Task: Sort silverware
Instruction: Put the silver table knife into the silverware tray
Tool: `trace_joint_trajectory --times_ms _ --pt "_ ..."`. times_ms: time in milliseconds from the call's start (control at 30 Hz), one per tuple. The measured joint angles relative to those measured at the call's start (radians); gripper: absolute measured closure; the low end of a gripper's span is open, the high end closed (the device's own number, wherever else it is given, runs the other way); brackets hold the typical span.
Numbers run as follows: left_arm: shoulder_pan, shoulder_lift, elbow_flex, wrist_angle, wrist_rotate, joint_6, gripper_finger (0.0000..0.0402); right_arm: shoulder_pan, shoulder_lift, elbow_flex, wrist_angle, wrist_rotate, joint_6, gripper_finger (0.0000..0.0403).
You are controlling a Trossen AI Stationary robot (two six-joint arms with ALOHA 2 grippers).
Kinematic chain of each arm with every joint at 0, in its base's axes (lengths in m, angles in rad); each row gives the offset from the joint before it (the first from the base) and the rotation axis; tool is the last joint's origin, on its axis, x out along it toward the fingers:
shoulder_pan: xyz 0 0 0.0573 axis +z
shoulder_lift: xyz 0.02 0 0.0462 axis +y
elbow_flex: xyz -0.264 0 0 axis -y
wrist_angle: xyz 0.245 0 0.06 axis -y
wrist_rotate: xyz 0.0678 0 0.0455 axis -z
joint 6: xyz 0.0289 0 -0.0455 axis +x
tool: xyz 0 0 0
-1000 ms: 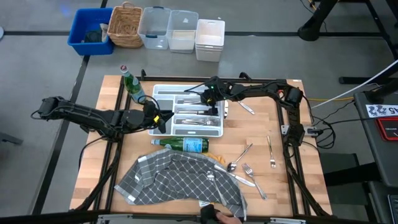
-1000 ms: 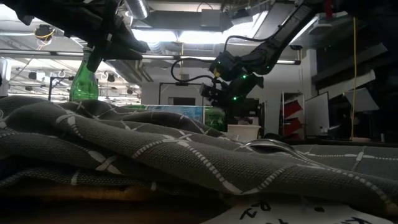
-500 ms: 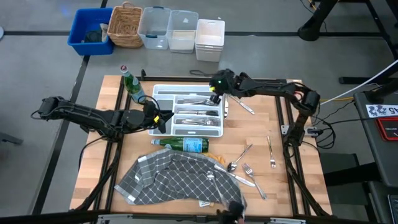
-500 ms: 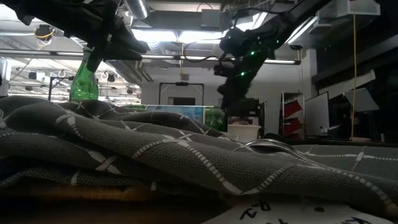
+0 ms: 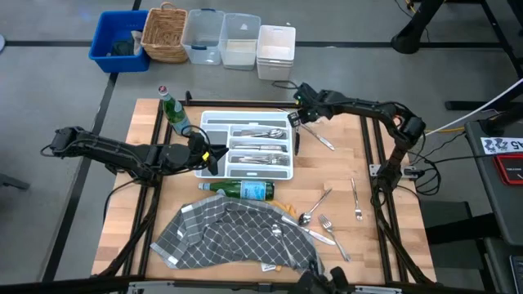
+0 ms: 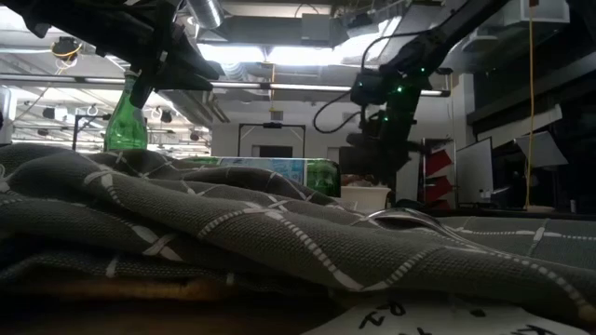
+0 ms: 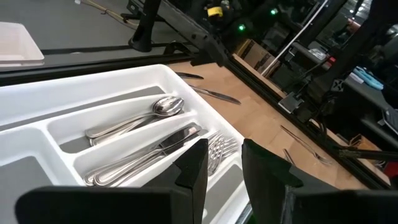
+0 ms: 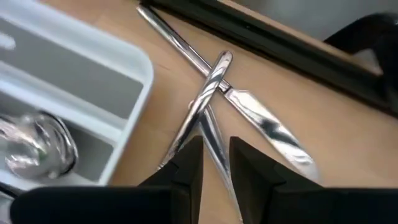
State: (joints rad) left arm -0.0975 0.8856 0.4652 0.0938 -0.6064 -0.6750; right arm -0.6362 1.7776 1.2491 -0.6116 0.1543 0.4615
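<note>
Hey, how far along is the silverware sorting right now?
Partly done. Several spoons, knives and forks already lie in the white tray. The right hand hovers over crossed pieces beside the tray; the left hand waits at its edge. Loose silverware remains near the checked cloth.

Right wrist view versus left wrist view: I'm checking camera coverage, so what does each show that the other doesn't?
Only the right wrist view shows, close up, three crossed pieces of silverware on the bare wood beside the tray, with the right gripper above them.

Only the left wrist view shows a tray compartment holding forks, plus loose cutlery farther off, past the left gripper.

Both show the white tray and the wooden table.
</note>
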Motion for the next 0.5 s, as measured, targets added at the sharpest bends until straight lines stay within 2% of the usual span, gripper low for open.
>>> trace_joint_trajectory --times_ms 167,500 --pt "0.0 0.0 0.0 0.0 0.0 0.018 0.0315 -0.021 0.036 0.0 0.007 -0.103 0.012 0.0324" --pt "0.0 0.0 0.0 -0.001 0.0 0.021 0.0315 -0.004 0.118 0.001 0.012 -0.142 0.059 0.0324"
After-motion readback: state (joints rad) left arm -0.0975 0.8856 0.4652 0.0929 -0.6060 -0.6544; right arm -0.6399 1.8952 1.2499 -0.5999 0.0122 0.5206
